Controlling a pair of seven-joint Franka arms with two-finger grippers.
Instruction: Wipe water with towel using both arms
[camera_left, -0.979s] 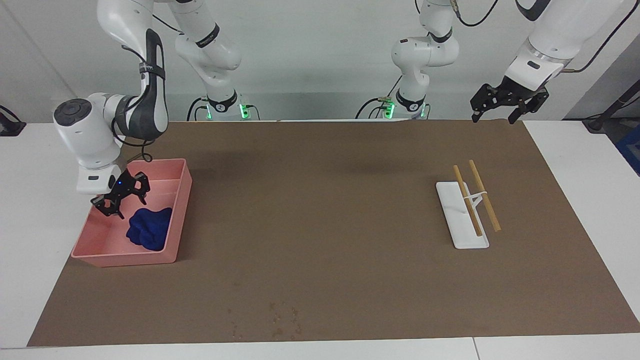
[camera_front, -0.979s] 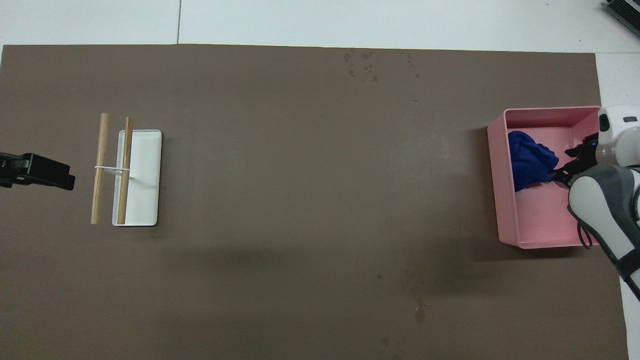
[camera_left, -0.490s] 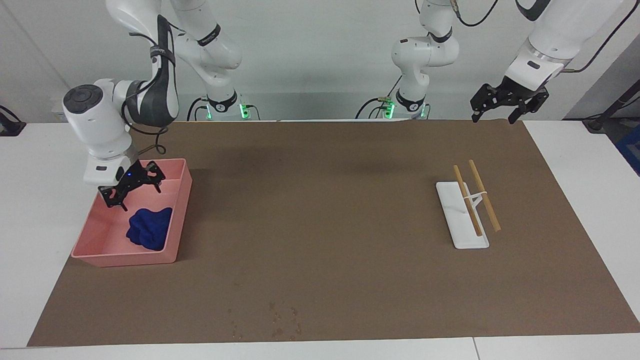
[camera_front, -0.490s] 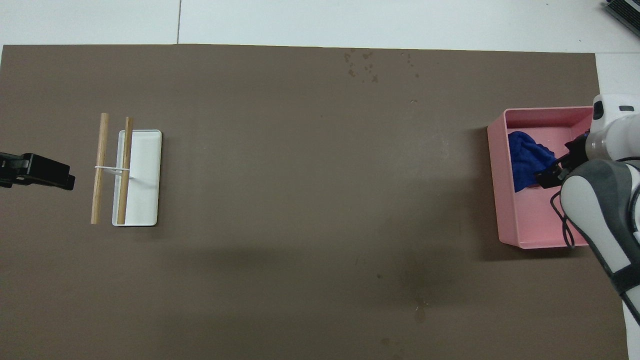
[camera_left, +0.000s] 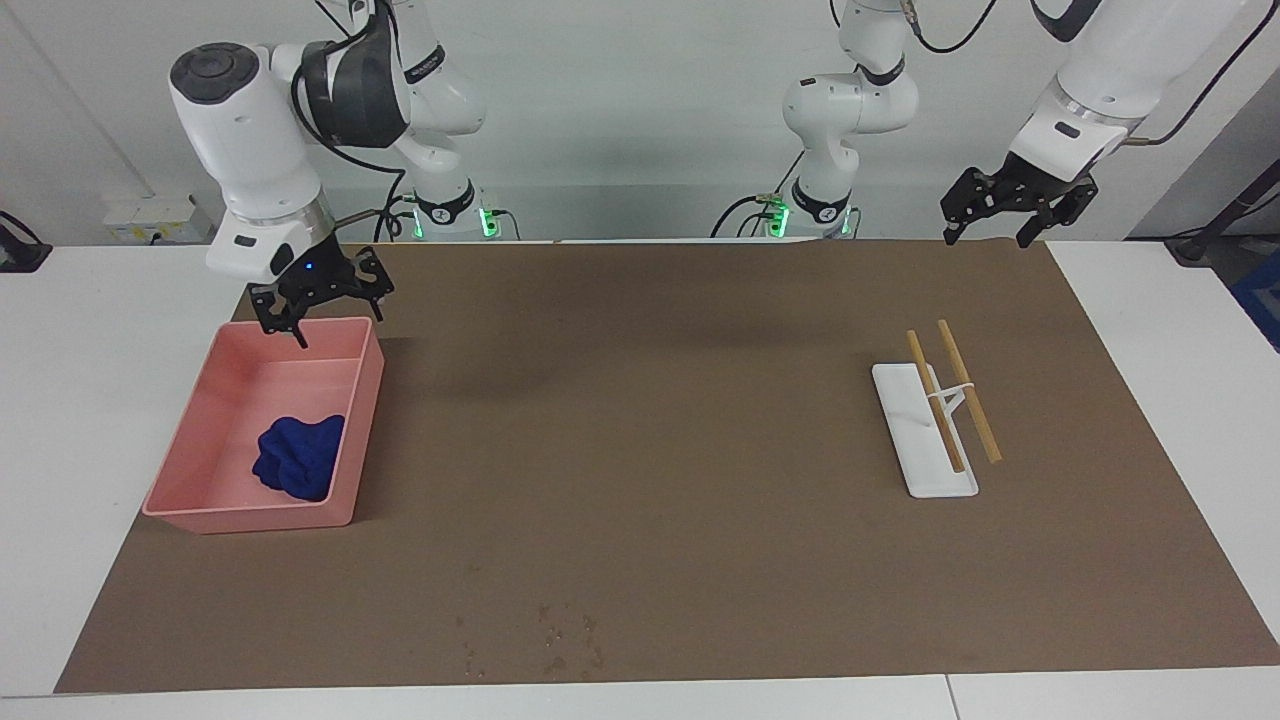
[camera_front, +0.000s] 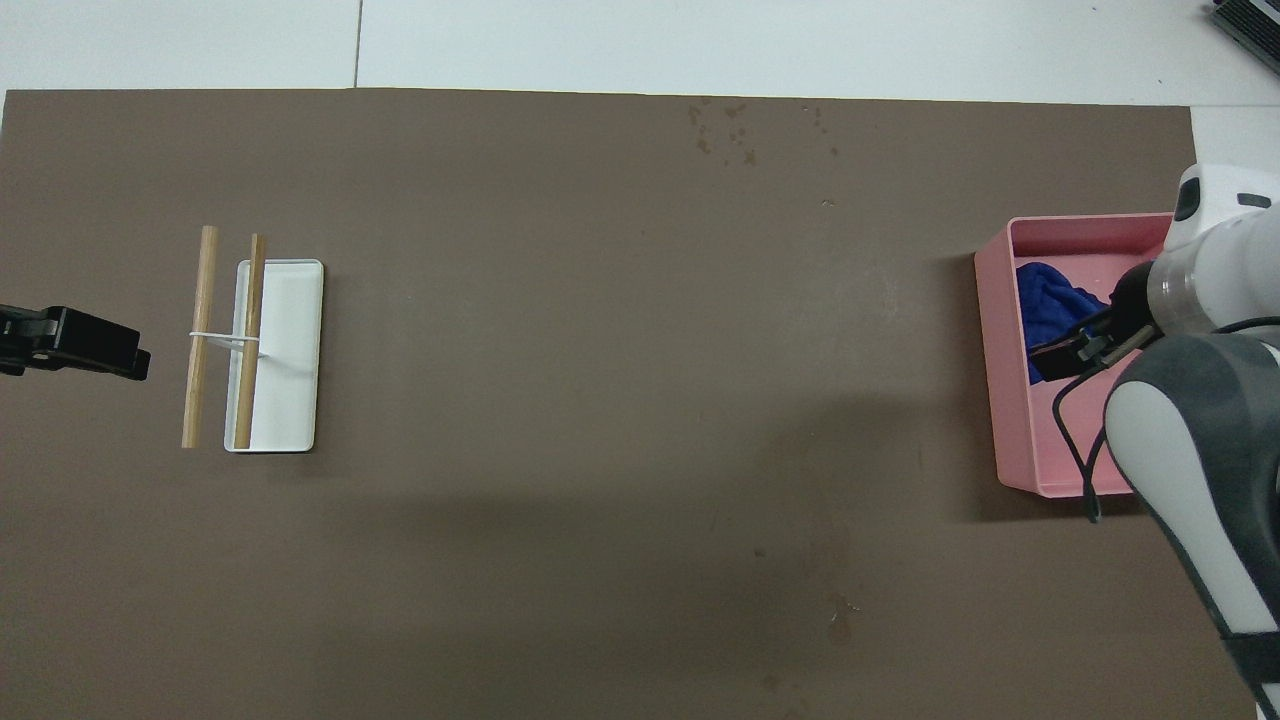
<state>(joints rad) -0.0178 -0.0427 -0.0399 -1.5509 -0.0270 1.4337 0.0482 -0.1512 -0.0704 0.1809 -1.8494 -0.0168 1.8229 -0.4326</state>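
The deep-blue towel (camera_left: 298, 457) (camera_front: 1045, 300) lies bunched in the pink tray (camera_left: 250, 518) (camera_front: 1000, 350), at the right arm's end of the mat. My right gripper (camera_left: 325, 310) (camera_front: 1075, 350) hangs open and empty in the air, over the towel's side of the tray, well above the towel. The left gripper (camera_left: 988, 235) (camera_front: 120, 355) waits open over the middle of the mat's edge at the left arm's end. Of the water I see only a scatter of small dark spots (camera_left: 560, 640) (camera_front: 730, 130) near the mat's edge farthest from the robots.
A white oblong holder (camera_left: 925, 450) (camera_front: 290, 350) with two wooden sticks (camera_left: 965, 390) (camera_front: 203, 330) tied across it sits toward the left arm's end. The brown mat (camera_left: 640, 420) covers most of the white table.
The right gripper has risen out of the pink tray and moved in toward the middle of the mat, leaving the towel lying inside. The left arm has not moved.
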